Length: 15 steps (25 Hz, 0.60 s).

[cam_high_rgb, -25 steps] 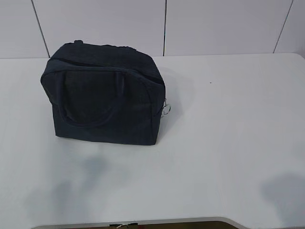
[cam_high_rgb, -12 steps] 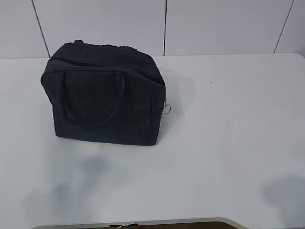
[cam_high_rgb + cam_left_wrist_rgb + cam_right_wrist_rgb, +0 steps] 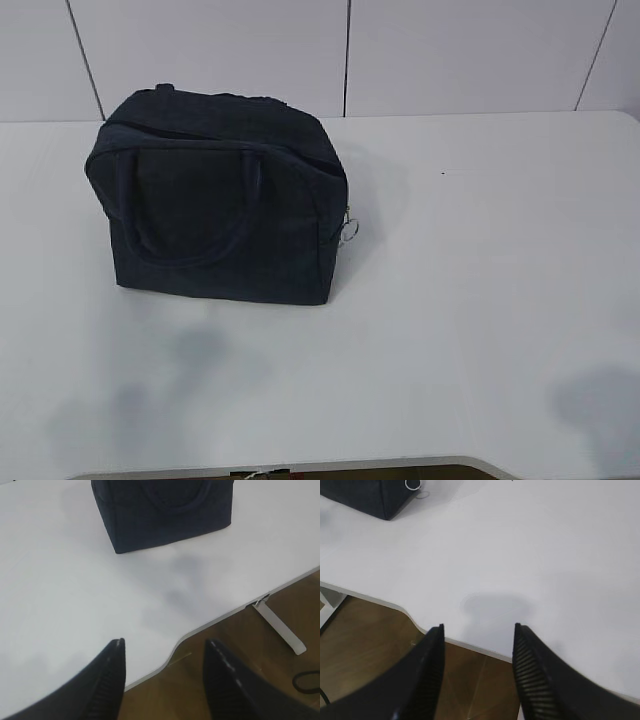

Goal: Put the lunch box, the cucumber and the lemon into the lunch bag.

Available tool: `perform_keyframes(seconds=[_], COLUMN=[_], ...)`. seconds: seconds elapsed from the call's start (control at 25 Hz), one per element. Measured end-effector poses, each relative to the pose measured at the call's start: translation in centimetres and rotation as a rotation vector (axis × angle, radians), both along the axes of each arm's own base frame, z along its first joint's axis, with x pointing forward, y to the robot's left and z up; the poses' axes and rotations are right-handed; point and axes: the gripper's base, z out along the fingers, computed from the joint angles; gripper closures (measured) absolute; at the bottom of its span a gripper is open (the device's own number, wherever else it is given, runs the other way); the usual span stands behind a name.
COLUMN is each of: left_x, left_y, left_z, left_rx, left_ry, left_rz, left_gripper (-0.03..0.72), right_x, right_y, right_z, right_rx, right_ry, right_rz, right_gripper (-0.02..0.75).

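Note:
The dark navy lunch bag (image 3: 220, 200) stands upright at the back left of the white table, zipped shut, its handles lying against its side and its metal ring pull (image 3: 348, 230) hanging at the right corner. It also shows at the top of the left wrist view (image 3: 165, 510) and as a corner in the right wrist view (image 3: 365, 497). My left gripper (image 3: 164, 645) hangs open over the table's front edge, nothing between its fingers. My right gripper (image 3: 479, 629) is also open and empty above the front edge. The lunch box, cucumber and lemon are out of view.
The white table (image 3: 460, 280) has a curved cut-out along its front edge (image 3: 200, 630). Brown floor and a table leg (image 3: 280, 627) lie below. A white panelled wall (image 3: 350, 50) stands behind.
The arm shadows on the table's front have shifted slightly. The bag has not moved.

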Motion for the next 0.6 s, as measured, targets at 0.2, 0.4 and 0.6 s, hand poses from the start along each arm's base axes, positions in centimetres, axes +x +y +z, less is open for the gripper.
perform_keyframes(seconds=[0.2, 0.4, 0.6], left_x=[0.00, 0.00, 0.00], left_y=[0.00, 0.00, 0.00], left_z=[0.00, 0.00, 0.00], left_rx=[0.000, 0.000, 0.000], left_ry=[0.000, 0.000, 0.000], left_rz=[0.000, 0.000, 0.000], left_gripper=[0.339, 0.352, 0.369], right_x=[0.00, 0.00, 0.00], right_y=[0.00, -0.01, -0.01], right_z=[0.00, 0.00, 0.00], right_rx=[0.000, -0.001, 0.000], right_ry=[0.000, 0.000, 0.000], right_rz=[0.000, 0.000, -0.001], right_gripper=[0.371, 0.371, 0.371])
